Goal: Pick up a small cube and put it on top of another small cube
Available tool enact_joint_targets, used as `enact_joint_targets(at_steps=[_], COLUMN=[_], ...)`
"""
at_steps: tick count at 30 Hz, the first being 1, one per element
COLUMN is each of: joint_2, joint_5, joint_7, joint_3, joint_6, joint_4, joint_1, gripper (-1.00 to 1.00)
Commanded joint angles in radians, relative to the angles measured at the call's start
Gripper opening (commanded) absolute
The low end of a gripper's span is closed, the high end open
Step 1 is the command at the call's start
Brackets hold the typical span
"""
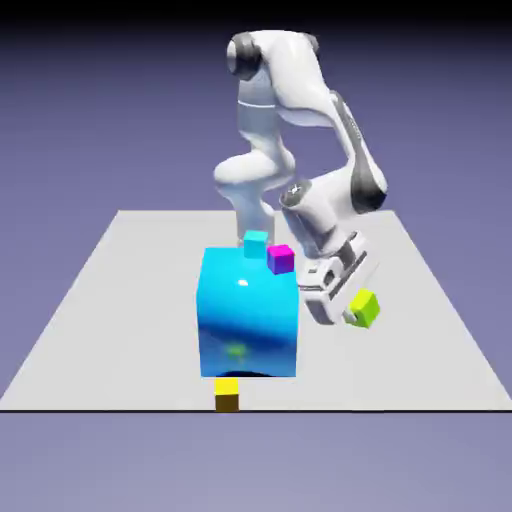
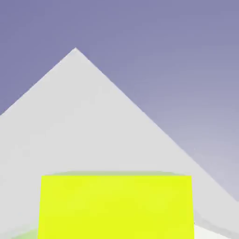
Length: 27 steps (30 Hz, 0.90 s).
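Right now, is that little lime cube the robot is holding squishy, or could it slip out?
Probably not squishy: the lime cube keeps straight edges and flat faces while pinched in the gripper. It looks light, being tiny beside the big blue cylinder. It could slip, since the hand is tilted and the cube hangs above the table. Flat sides mean it shouldn't roll.

The small cube point(image 1: 364, 307) is lime yellow-green, filling the hand view's bottom point(image 2: 116, 207) as bright yellow. The big cylinder point(image 1: 249, 315) is glossy blue with a white highlight. Smaller cubes: cyan point(image 1: 256, 242), magenta point(image 1: 281, 259), yellow with a brownish face point(image 1: 227, 394). The table point(image 1: 110, 300) is pale grey, the arm point(image 1: 300, 110) white, the backdrop point(image 1: 80, 120) blue-violet.
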Motion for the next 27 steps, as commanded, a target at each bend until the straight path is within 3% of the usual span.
enact_joint_targets(at_steps=[1,16,24,25,27], joint_2=[0.005,0.086,0.298,0.298,0.262], joint_5=[-0.035,-0.546,-0.497,-0.497,-0.512], joint_7=[0.044,0.695,0.618,0.618,0.631], joint_3=[0.012,0.188,0.286,0.286,0.27], joint_6=[0.018,0.271,0.442,0.442,0.415], joint_4=[-0.003,-0.041,0.004,0.004,-0.005], joint_1=[-0.029,-0.549,-0.634,-0.634,-0.621], gripper=[-1.0,-1.0,-1.0,1.0,1.0])
